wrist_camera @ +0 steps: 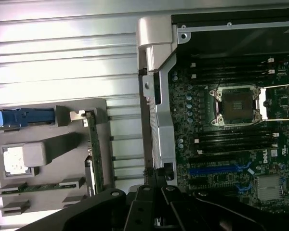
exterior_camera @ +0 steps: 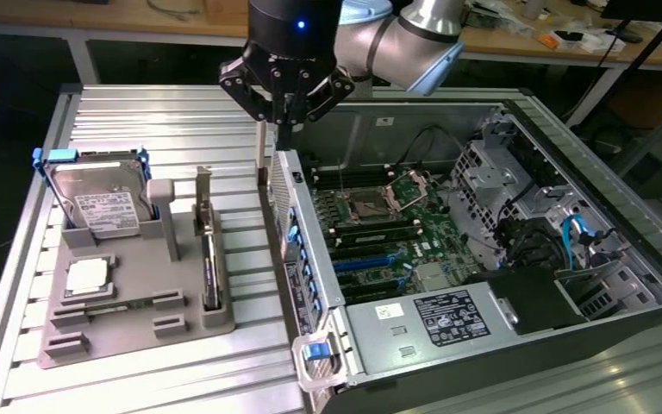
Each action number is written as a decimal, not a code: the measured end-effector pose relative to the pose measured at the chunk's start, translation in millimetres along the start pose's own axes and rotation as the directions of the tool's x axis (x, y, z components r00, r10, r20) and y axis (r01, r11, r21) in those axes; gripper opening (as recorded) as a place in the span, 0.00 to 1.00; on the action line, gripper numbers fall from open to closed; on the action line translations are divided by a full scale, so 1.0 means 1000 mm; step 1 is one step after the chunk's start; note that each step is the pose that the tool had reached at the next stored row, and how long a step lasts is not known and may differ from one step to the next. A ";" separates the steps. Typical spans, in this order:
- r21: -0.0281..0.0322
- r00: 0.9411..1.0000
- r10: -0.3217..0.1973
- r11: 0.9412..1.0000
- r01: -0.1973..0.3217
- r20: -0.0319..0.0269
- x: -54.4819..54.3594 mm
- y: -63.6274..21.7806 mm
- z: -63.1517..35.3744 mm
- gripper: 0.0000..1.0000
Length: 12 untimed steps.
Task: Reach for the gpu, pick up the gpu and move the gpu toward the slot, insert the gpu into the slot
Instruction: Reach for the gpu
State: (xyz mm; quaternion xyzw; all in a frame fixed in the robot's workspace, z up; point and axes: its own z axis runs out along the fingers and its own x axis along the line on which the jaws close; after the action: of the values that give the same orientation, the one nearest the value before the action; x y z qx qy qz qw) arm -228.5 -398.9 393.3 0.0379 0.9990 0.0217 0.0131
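Note:
The gpu (exterior_camera: 208,263) is a thin dark card standing on its edge in a grey holder (exterior_camera: 135,297) on the exterior view's left, with its grey bracket at the far end. In the wrist view the gpu (wrist_camera: 94,154) appears edge-on in the same holder (wrist_camera: 53,144). My gripper (exterior_camera: 289,121) hangs above the left wall of the open computer case, to the right of the gpu and well above it. Its fingers are shut with nothing between them, and the gripper (wrist_camera: 155,179) is dark in the wrist view. A blue slot (exterior_camera: 365,259) (wrist_camera: 216,169) lies on the green motherboard.
The holder also carries a silver hard drive (exterior_camera: 101,203) in a blue caddy and a square processor chip (exterior_camera: 87,276) (wrist_camera: 13,161). The open case (exterior_camera: 308,259) stands on the ribbed metal table (exterior_camera: 170,121), with cables and drive bays at its right.

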 end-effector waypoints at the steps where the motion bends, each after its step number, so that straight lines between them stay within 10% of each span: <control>1: 0.000 1.000 0.000 1.000 0.000 0.000 0.002 -0.0001 -0.0001 0.11; 12: 0.000 1.000 0.000 1.000 0.000 0.000 0.027 -0.0020 -0.0008 0.11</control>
State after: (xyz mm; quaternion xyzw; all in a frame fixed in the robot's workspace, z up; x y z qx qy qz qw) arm -255.1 -399.0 393.3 0.0378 0.9990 0.0217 0.0131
